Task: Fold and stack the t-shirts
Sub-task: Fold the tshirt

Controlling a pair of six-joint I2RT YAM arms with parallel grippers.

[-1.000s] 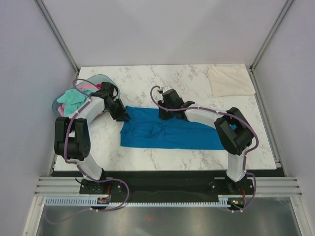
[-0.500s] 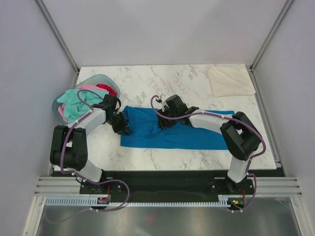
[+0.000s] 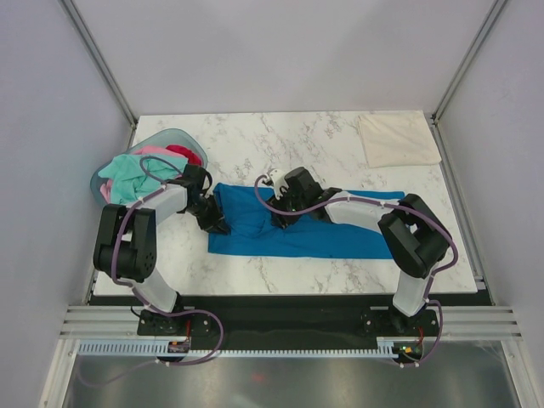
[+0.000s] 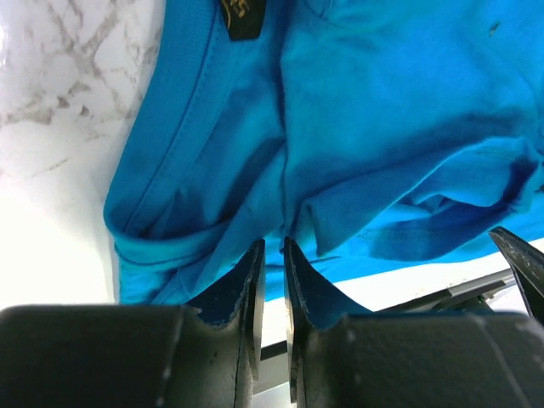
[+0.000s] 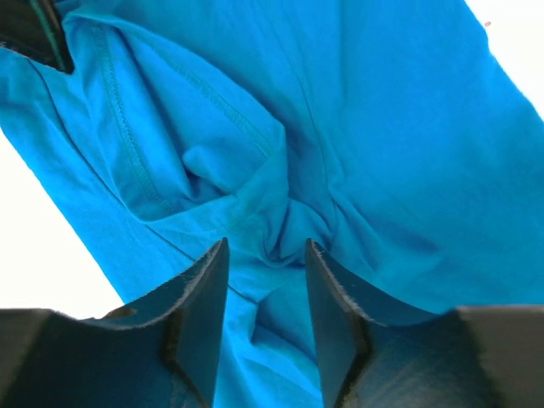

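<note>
A bright blue t-shirt (image 3: pixel 340 231) lies spread across the middle of the marble table (image 3: pixel 255 136). At its left edge my left gripper (image 3: pixel 215 223) is down on the cloth. In the left wrist view the jaws of that gripper (image 4: pixel 274 245) stand almost together, pinching a fold of the blue t-shirt (image 4: pixel 382 102) near the collar. My right gripper (image 3: pixel 280 218) rests on the shirt's middle. In the right wrist view that gripper (image 5: pixel 266 245) is open, its fingers either side of a bunched wrinkle of the blue t-shirt (image 5: pixel 382 127). A folded cream t-shirt (image 3: pixel 398 138) lies at the back right.
A pale oval basket (image 3: pixel 170 133) at the back left holds mint green (image 3: pixel 126 174), pink and red shirts, close behind my left arm. White walls with metal posts enclose the table on three sides. The table's near edge runs just in front of the blue shirt.
My left gripper came down along the shirt's left edge and its jaws closed in. My right gripper slid a little back toward me on the shirt and opened.
</note>
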